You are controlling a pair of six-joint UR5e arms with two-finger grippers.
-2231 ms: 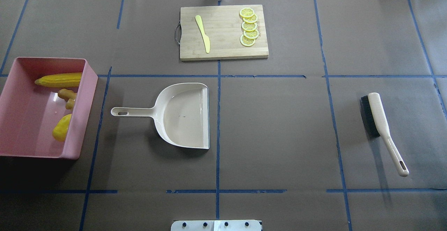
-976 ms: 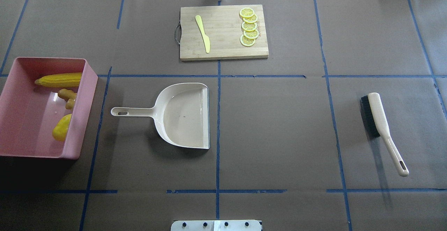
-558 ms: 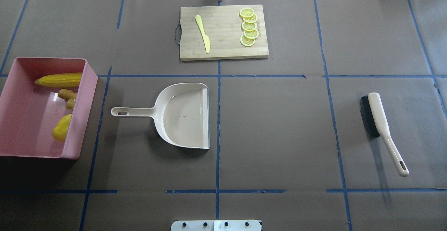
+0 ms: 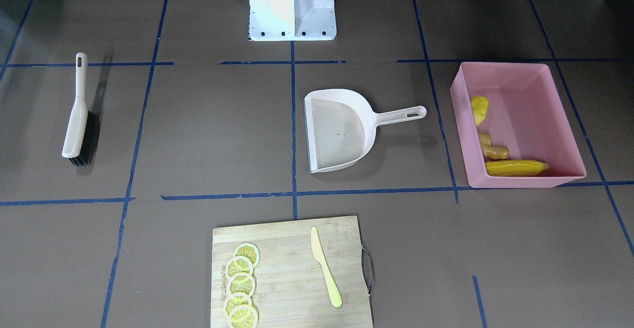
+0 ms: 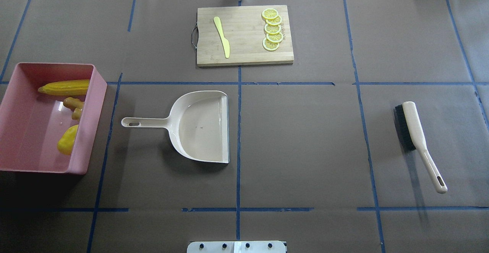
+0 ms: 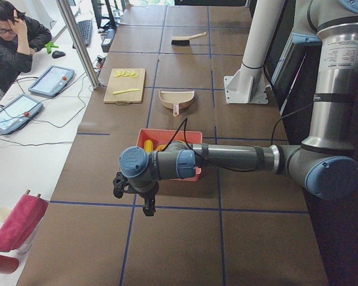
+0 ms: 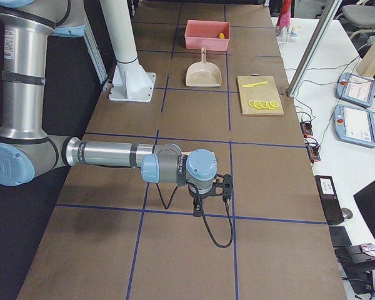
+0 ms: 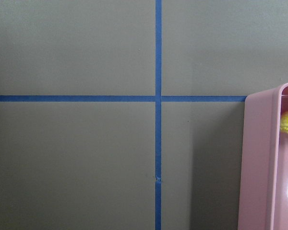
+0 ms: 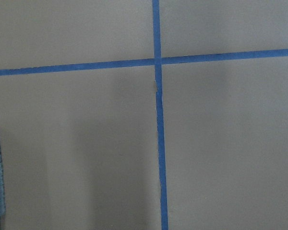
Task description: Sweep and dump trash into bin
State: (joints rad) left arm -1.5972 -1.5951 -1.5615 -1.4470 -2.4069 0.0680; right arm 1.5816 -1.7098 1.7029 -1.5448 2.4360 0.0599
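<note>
The pink bin (image 5: 96,92) stands towards the table's left end; it also shows in the front view (image 4: 520,181) and at the right edge of the left wrist view (image 8: 259,158). Inside lie the corn cob (image 5: 65,87), the ginger root (image 5: 74,106) and the yellow potato lump (image 5: 68,140). My left gripper (image 6: 147,207) hangs over the table's left end beyond the bin. My right gripper (image 7: 200,203) hangs over the right end. Both show only in the side views, and both are open.
The beige dustpan (image 5: 202,127) lies mid-table, its handle pointing at the bin. The brush (image 5: 416,134) lies at the right. A wooden cutting board (image 5: 244,50) at the far side carries lemon slices (image 5: 272,29) and a pale yellow knife (image 5: 222,37).
</note>
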